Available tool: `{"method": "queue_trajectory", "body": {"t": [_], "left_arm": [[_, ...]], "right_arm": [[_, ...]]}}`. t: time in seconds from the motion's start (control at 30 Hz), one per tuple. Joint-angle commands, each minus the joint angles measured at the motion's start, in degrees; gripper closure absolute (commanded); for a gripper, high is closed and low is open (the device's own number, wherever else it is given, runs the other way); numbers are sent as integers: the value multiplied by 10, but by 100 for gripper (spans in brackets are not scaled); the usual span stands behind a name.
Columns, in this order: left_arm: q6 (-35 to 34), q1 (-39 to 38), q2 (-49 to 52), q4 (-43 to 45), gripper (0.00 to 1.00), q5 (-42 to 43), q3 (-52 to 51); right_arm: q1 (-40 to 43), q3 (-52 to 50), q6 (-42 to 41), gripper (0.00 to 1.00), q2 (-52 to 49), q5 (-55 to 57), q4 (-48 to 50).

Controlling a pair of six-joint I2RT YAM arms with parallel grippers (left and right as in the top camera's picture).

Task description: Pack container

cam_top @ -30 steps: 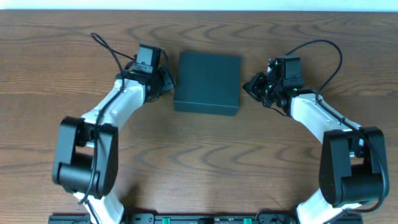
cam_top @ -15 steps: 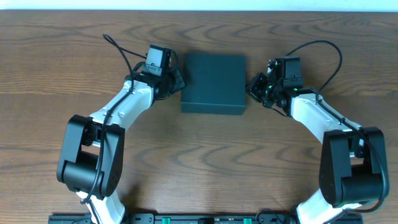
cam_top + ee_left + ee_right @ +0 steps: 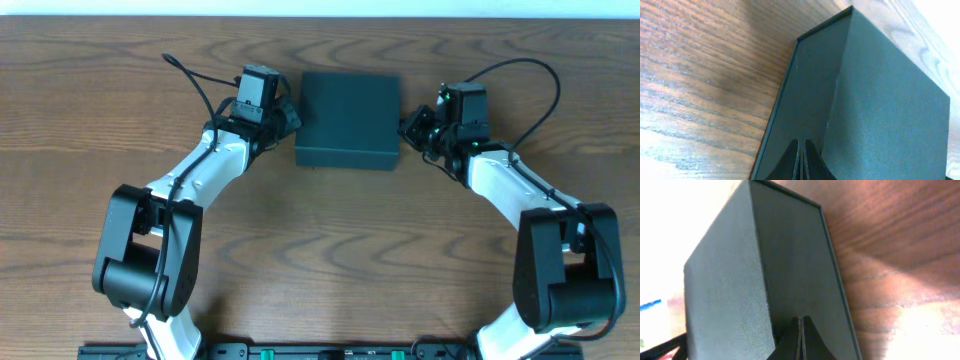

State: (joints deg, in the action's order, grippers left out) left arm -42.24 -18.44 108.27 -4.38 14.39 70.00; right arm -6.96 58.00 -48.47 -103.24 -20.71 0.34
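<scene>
Moved: container (image 3: 348, 118) slid rearward, rightward.
Left fingers (image 3: 794, 162): closed, empty, at container wall.
Right fingers (image 3: 796, 339): closed, empty, opposite wall.
Technique: press evenly.

Matt cardboard container (image 3: 348, 112) on smooth wooden table (image 3: 330, 260).
Container dark teal, dull, finely woven texture like cloth when seen close; table of brown wood grain, slightly glossy where lit.

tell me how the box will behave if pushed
The box probably slides rather than tips: it lies flat and low on the table. Its crisp straight edges suggest stiff walls. The matte weave may drag slightly.
</scene>
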Motion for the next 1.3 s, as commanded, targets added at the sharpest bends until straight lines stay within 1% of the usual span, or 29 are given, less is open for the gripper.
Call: {"method": "queue_trajectory", "body": {"t": [0.0, 0.1, 0.2, 0.43, 0.57, 0.77, 0.87, 0.9, 1.0, 1.13, 1.27], "left_arm": [[-25, -14, 1, 20, 94, 34, 5], [-37, -14, 1, 44, 94, 32, 5], [-47, -14, 1, 50, 94, 33, 5], [-43, -14, 1, 11, 94, 62, 5], [-8, -7, -2, -23, 94, 51, 5], [2, 32, -17, -24, 94, 52, 15], [42, 61, -33, -25, 94, 47, 31], [59, 74, -36, -32, 94, 40, 38], [80, 94, -35, -69, 94, 12, 43], [110, 98, -31, -87, 94, -20, 43], [110, 97, -11, -87, 94, -28, 43]], "right_arm": [[-9, 9, -24, 98, 0, -43, 21], [-9, 8, -39, 98, 0, -35, 22], [-10, 8, -41, 98, 0, -37, 22], [-33, 8, -62, 98, 0, -57, 10], [-38, 8, -44, 98, 0, -54, -2], [-12, 8, -37, 98, 0, -57, -13], [4, 8, -35, 98, 0, -70, -14], [9, 8, -35, 98, 0, -70, -14], [10, 8, -28, 98, 0, -64, -19], [10, 8, -26, 98, 0, -36, -43], [9, 8, -20, 99, 0, -19, -61]]}}
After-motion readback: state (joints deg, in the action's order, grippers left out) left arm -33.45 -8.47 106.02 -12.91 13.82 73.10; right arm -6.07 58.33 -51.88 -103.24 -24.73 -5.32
